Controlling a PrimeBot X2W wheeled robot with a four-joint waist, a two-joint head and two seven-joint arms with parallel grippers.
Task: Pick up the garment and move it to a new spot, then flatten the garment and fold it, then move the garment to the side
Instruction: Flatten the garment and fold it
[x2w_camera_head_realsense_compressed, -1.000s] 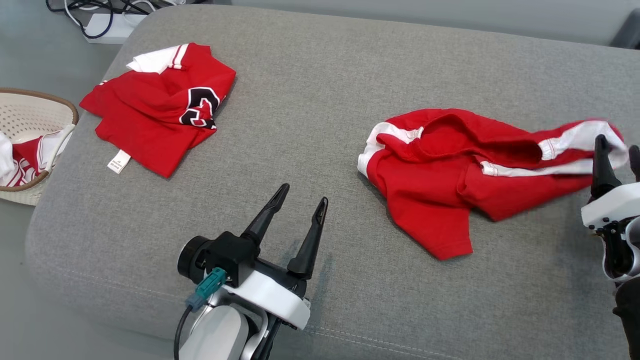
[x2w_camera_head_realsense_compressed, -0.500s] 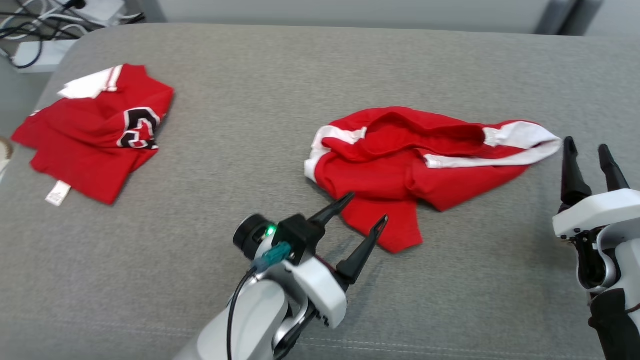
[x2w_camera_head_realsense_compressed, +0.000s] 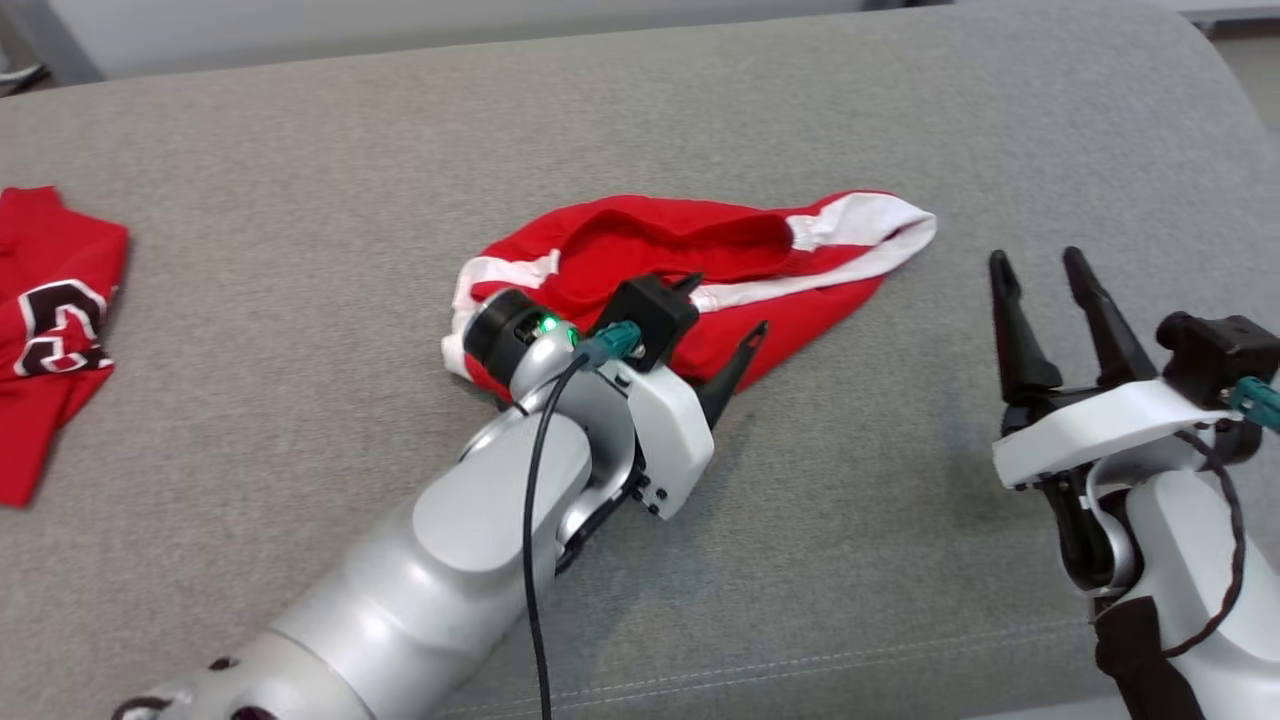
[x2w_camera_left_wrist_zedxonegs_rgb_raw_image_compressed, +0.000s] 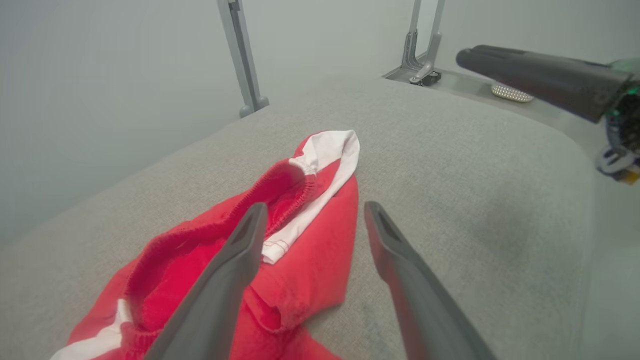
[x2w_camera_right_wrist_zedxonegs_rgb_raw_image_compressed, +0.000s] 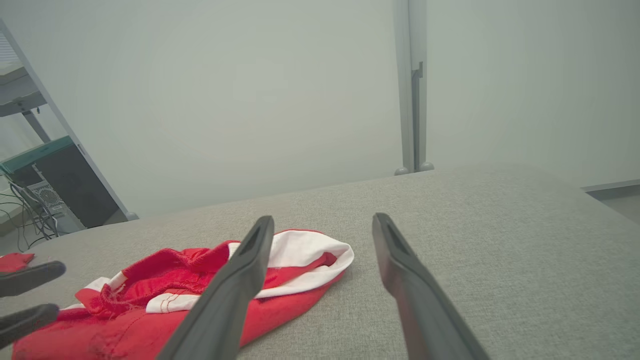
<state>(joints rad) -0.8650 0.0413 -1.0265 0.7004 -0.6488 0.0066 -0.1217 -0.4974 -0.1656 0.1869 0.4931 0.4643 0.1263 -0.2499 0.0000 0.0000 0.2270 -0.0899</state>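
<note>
The garment is red with white bands and lies crumpled in the middle of the grey cushion. My left gripper stands open over its near edge. In the left wrist view the garment passes under one finger while the other finger is over bare cushion; nothing is pinched. My right gripper is open to the right of the garment's white end, apart from it. The right wrist view has the garment ahead and left of the right gripper.
A second red garment with a black and white emblem lies at the cushion's far left. The cushion's rounded corner is at the upper right. Grey metal posts stand behind it, and a shelf with a computer stands off to the side.
The head camera has swung right, so everything shifts left. My left gripper has reached forward to the garment's near edge. My right gripper has drawn back from the white end and stands open.
</note>
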